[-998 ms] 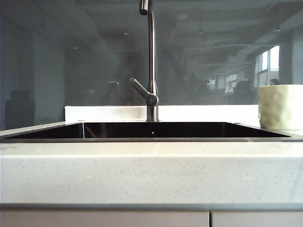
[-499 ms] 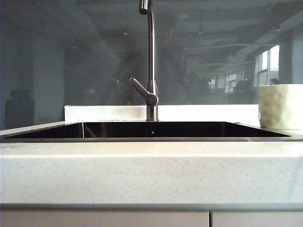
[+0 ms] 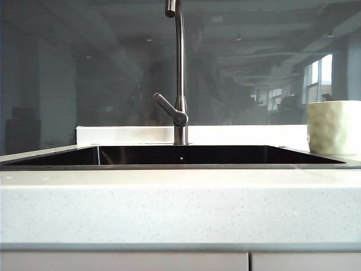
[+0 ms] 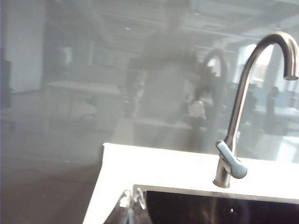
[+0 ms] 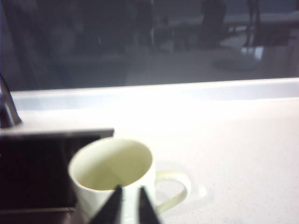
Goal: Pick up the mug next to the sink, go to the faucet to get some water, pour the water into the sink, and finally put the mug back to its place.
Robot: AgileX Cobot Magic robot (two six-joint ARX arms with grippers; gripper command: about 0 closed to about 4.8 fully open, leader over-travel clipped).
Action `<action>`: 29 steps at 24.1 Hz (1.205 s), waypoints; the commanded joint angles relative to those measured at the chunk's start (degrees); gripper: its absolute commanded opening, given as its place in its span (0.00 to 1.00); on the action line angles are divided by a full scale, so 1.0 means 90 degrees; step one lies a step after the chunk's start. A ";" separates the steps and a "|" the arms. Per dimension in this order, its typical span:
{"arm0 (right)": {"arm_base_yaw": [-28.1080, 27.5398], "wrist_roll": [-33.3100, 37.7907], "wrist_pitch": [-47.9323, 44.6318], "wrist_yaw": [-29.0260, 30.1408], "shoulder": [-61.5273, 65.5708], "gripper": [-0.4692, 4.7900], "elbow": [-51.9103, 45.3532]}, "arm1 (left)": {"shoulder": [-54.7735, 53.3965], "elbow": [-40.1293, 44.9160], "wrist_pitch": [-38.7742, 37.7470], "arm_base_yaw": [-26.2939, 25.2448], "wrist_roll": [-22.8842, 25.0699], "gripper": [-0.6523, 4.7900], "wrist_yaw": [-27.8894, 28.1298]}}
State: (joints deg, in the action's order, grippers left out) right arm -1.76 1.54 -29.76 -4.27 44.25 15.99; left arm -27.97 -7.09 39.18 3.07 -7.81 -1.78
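The cream dimpled mug (image 3: 334, 127) stands on the counter just right of the black sink (image 3: 180, 166). The steel faucet (image 3: 180, 73) rises behind the sink's middle, its lever angled left. Neither gripper shows in the exterior view. In the right wrist view my right gripper (image 5: 129, 193) hangs just before the mug (image 5: 112, 168), its dark fingertips a little apart with nothing between them; the mug is empty, and its handle (image 5: 175, 191) points away from the sink (image 5: 32, 168). My left gripper (image 4: 131, 199) is shut and empty over the sink's corner (image 4: 140, 190), well off from the faucet (image 4: 238, 116).
A speckled white countertop (image 3: 180, 209) runs in front of the sink, with cabinet fronts below. A low white ledge (image 3: 124, 134) and a dark reflective glass wall (image 3: 84, 73) stand behind the faucet. Bare counter (image 5: 243, 154) lies beyond the mug.
In the exterior view the mug, faucet and sink have not moved. Only the dim reflection in the glass behind the faucet has shifted.
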 commanded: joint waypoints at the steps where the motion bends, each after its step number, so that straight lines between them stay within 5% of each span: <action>1: -0.0010 -0.0192 -0.1581 0.0017 0.1212 0.30 0.0092 | -0.1358 -0.0199 0.1022 -0.0012 -0.0041 0.11 -0.0158; 5: -0.0114 -0.0418 -0.2091 0.0010 0.2064 0.37 0.0092 | -0.2999 -0.0515 0.2229 -0.0012 -0.0049 0.11 -0.0789; 7: -0.0282 -0.0420 -0.1953 0.0002 0.2222 0.49 0.0090 | -0.3869 -0.0835 0.2696 -0.0012 -0.0092 0.11 -0.1120; 11: -0.0729 -0.0418 -0.1853 0.0165 0.2268 0.49 0.0090 | -0.4685 -0.1326 0.2756 -0.0012 -0.0136 0.11 -0.1362; 16: -0.1265 -0.0420 -0.2154 0.1008 0.3094 0.49 0.0092 | -0.4993 -0.1486 0.2759 -0.0012 -0.0136 0.11 -0.1399; 21: -0.1316 -0.0415 -0.3400 0.1042 0.4167 0.49 0.0192 | -0.4998 -0.1486 0.2759 -0.0012 -0.0136 0.11 -0.1406; 29: -0.1324 -0.0413 -0.3582 0.1324 0.5081 0.49 0.0920 | -0.4998 -0.1528 0.2761 -0.0012 -0.0136 0.11 -0.1685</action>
State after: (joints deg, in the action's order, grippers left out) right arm -13.61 -2.20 -60.53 7.57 89.69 23.29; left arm -73.03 -20.47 63.22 3.05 -8.88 -16.51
